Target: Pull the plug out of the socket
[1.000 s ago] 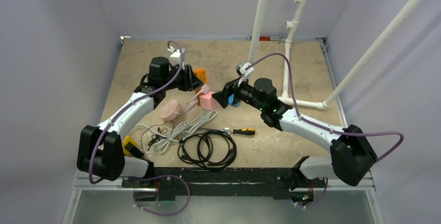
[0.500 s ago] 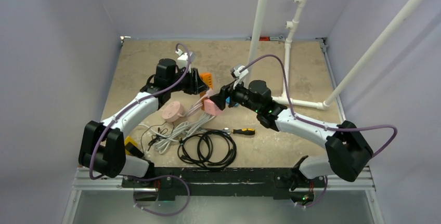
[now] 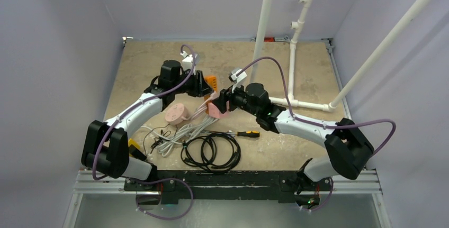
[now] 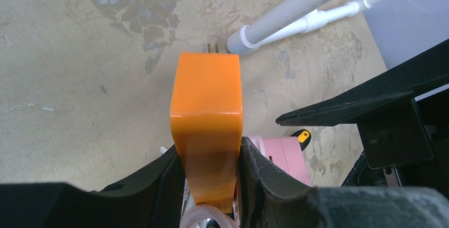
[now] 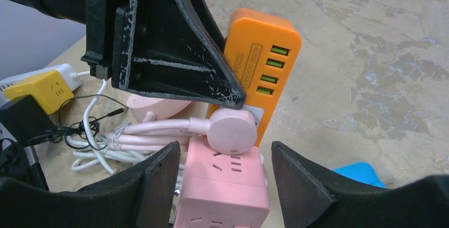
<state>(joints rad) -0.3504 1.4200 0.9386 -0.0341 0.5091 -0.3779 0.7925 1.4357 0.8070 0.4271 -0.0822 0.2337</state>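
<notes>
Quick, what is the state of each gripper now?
Left gripper: closed on the orange block.
Right gripper: open, jaws either side of the pink cube.

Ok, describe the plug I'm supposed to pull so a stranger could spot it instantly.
Left of the white pipe frame, mid-table, the left gripper clamps an orange charger block. On that block, past its green ports, sits the plug. It is a flat pink disc with a pink cord, unlike the square pink cube right next to it.

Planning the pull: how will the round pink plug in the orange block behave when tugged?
Round pink plug looks rigid and smooth, possibly slippery. Pink cable curves loosely, likely floppy. Left gripper clamps the orange block, probably steadying it.
</notes>
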